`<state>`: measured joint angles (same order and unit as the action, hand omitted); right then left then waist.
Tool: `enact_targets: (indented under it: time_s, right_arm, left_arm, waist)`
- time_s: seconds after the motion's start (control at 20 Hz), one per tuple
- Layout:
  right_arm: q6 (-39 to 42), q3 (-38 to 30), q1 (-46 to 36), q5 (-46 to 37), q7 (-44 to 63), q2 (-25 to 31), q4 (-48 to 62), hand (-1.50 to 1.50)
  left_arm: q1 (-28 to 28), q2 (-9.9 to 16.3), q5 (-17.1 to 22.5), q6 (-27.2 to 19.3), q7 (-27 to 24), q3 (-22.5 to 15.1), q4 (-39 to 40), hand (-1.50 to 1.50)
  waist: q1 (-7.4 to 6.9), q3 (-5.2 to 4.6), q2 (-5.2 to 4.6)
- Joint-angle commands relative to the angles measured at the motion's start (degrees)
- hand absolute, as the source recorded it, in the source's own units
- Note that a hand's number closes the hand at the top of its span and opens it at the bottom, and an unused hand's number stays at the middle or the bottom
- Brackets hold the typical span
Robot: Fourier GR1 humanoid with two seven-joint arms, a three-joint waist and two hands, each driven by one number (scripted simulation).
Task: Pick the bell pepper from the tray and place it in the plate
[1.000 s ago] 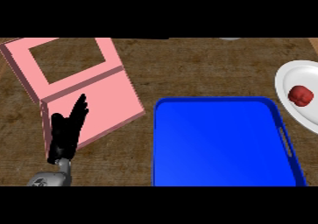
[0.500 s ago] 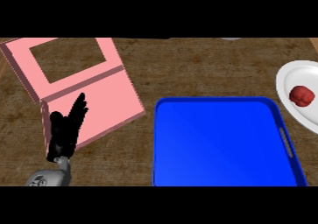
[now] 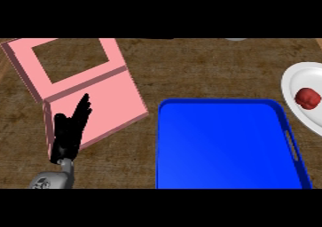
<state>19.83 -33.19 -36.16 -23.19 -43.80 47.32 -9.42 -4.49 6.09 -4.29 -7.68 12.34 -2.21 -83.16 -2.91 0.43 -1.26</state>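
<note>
Already small red bell pepper (image 3: 308,98) lies on round white plate (image 3: 295,84); blue plastic tray (image 3: 222,146) empty. I note left robot hand (image 3: 70,128) resting, fingers straight, holding nothing.

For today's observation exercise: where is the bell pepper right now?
In the head view, the red bell pepper lies on the white plate at far right, beyond the blue tray.

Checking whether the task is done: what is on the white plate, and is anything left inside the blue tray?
A red bell pepper lies on the plate, whose right part is out of view. The tray shows only its bare blue floor.
</note>
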Motion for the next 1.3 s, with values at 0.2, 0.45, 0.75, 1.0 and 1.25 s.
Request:
enact_targets:
  time_s: [0.2,0.45,0.75,1.0,1.25]
  right_arm:
    - [1.8,-0.1,1.9,-0.1,-1.7,2.8,1.0,-1.5]
    - [1.2,-0.6,4.3,0.1,-3.3,5.0,1.2,-1.5]
    - [0.1,-2.3,5.3,1.7,-3.8,4.8,1.8,-1.5]
    - [0.4,-3.5,6.6,2.7,-3.9,5.8,2.2,-1.5]
    - [-2.1,-4.8,5.8,3.7,-1.3,6.8,2.4,-1.5]
  left_arm:
    - [0.8,-0.5,-0.1,0.4,-0.9,-0.3,0.9,0.0]
    - [0.2,0.9,0.2,0.7,-0.9,0.9,0.0,0.0]
    - [1.3,0.4,-0.1,0.5,-0.5,0.3,-0.5,0.0]
    - [0.7,-0.1,0.1,0.5,1.4,-0.1,-1.5,0.0]
    - [-1.4,-0.1,0.4,0.3,0.1,1.2,0.9,0.0]
  waist:
    - [0.23,0.0,0.02]
    - [-0.16,0.21,-0.33]
    - [-0.01,0.19,-0.13]
    - [-0.07,0.32,-0.26]
    - [0.27,0.23,-0.41]
